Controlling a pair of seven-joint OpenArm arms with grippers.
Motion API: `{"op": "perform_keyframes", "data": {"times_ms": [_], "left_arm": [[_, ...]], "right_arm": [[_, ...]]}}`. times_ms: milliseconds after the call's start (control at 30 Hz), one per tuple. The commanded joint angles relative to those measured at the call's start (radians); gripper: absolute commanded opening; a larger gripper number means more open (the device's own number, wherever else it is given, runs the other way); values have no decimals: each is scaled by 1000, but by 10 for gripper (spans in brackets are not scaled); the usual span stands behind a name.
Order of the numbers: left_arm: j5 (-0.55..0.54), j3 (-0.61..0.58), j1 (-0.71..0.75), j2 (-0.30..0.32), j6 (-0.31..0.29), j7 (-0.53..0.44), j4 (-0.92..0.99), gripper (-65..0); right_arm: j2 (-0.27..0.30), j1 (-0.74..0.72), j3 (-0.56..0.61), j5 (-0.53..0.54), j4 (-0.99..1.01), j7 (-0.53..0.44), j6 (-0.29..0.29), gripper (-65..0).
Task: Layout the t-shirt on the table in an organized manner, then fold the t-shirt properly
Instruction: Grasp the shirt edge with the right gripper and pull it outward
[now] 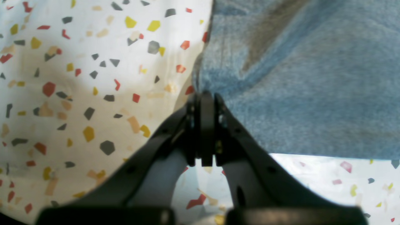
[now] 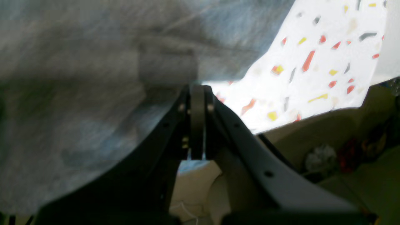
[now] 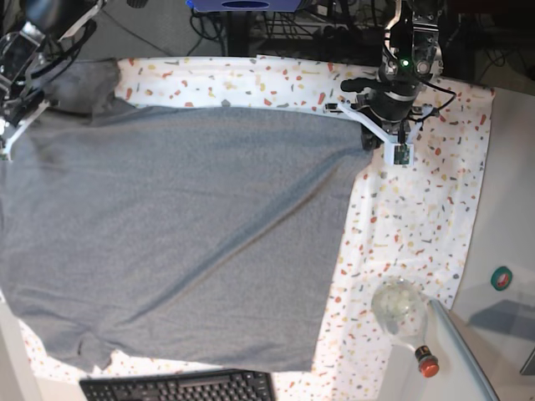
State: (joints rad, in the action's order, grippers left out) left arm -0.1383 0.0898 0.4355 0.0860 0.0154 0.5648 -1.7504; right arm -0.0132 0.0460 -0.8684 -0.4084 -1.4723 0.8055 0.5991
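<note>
The heather-grey t-shirt (image 3: 184,234) lies spread wide over the flecked table (image 3: 401,217), its far edge lifted by my left arm. My left gripper (image 3: 368,138) is at the shirt's far right corner. In the left wrist view it (image 1: 204,95) is shut on the edge of the t-shirt (image 1: 312,78), above the table (image 1: 78,78). My right gripper (image 3: 12,134) is at the far left of the shirt, near a sleeve. In the right wrist view it (image 2: 197,87) is shut above the t-shirt (image 2: 78,78), with the table (image 2: 312,78) behind. The neck label is hidden.
A glass bottle (image 3: 401,309) with a red cap lies at the near right on the table's edge. A black keyboard (image 3: 180,387) sits at the front edge. Cables and equipment stand behind the table. The shirt hangs over the left edge.
</note>
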Motion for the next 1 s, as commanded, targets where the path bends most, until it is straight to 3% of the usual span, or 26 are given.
{"op": "perform_keyframes", "data": {"times_ms": [0,100,433,633,800,967], "left_arm": [[1,1,0,2,2,-19,-15,-650],[1,1,0,2,2,-19,-15,-650],[1,8,6,2,2,-19,-15,-650],[1,8,7,2,2,-18,-13,-650],[1,8,7,-1,2,-16,-13,-650],[1,9,7,-1,2,-16,-13,-650]], "right_arm": [[37,-36,1,-1,11,-18,-6,-650],[103,-116,1,-1,131,-21,-8,-650],[292,-372,2,-2,747,-208,-11,-650],[305,-473,22,-2,885,-311,-11,-650],[299,-510,214,-1,893,-366,-11,-650],[296,-547,309,3,899,-374,-12,-650]]}}
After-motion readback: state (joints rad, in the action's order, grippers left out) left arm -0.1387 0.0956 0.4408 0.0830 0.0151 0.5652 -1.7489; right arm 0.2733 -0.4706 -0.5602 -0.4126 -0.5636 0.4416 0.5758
